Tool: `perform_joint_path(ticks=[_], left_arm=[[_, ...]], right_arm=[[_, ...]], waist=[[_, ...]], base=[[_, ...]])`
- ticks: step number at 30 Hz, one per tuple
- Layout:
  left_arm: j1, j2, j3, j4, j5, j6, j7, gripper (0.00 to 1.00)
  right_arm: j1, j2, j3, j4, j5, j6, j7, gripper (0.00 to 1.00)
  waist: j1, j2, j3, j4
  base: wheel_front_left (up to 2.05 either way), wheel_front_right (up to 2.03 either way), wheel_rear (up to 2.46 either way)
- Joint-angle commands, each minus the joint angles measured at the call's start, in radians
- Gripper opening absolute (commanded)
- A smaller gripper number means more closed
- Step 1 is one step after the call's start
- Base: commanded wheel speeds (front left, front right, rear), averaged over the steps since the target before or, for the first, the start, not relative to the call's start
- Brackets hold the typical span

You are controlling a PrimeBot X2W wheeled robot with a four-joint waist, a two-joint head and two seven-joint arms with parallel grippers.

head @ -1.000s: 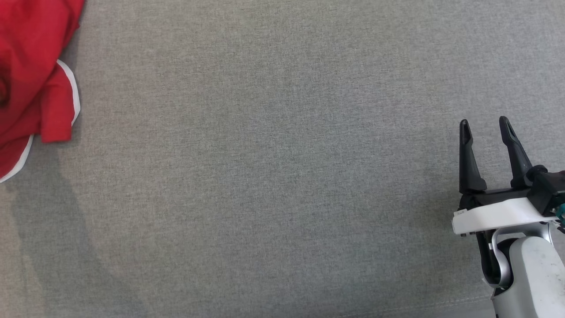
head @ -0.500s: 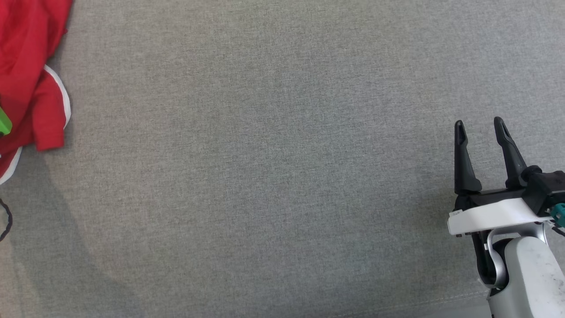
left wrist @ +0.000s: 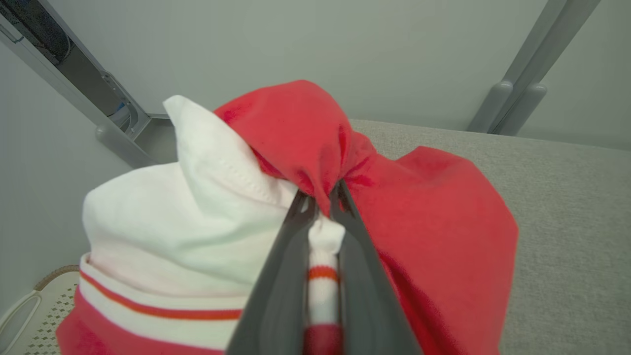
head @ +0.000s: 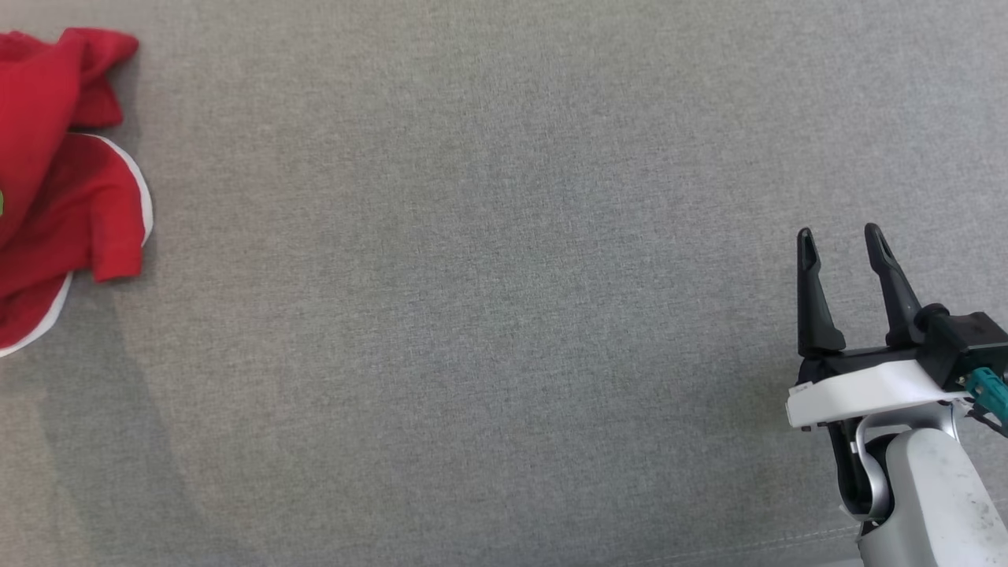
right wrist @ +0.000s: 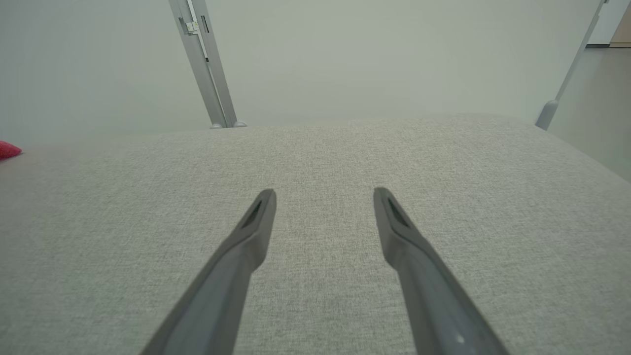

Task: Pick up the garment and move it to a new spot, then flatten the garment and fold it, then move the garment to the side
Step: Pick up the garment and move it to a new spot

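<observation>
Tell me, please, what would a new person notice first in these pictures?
The red garment with white trim stands out, bunched at the far left of the grey surface. The left gripper is shut on a fold of it. The right gripper hangs open at the lower right, far from it.

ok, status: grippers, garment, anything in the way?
Left gripper shut on red-and-white garment, bunched at far left. Right gripper open, empty, over grey surface. No obstruction visible.
</observation>
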Motion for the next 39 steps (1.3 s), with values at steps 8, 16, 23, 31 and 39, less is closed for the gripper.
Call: perform_joint_path(ticks=[8,16,23,31,39], left_arm=[[-0.068,0.001,-0.038,-0.079,0.026,-0.021,-0.114,0.0],[-0.113,-0.031,-0.093,-0.225,0.037,-0.04,-0.14,0.0],[-0.112,-0.066,-0.149,-0.407,0.03,-0.048,-0.108,0.0],[-0.092,-0.127,-0.213,-0.601,-0.003,-0.053,-0.08,0.0],[-0.011,-0.226,-0.27,-0.687,-0.031,-0.028,-0.082,0.0]], right_arm=[[0.029,0.011,0.011,0.031,0.007,-0.001,-0.009,1.0],[0.048,0.022,0.018,0.056,0.02,-0.001,-0.011,1.0],[0.055,0.03,0.028,0.062,0.032,-0.001,-0.009,1.0],[0.065,0.035,0.019,0.061,0.044,0.0,-0.01,1.0],[0.061,0.037,0.025,0.059,0.065,-0.001,-0.01,1.0]], waist=[[0.0,0.0,-0.111,0.024],[0.0,0.0,-0.179,-0.004],[0.0,0.0,-0.204,-0.069],[0.0,0.0,-0.199,-0.169],[0.0,0.0,-0.178,-0.251]], base=[[0.0,0.0,0.0],[0.0,0.0,0.0],[0.0,0.0,0.0],[0.0,0.0,0.0],[0.0,0.0,0.0]])
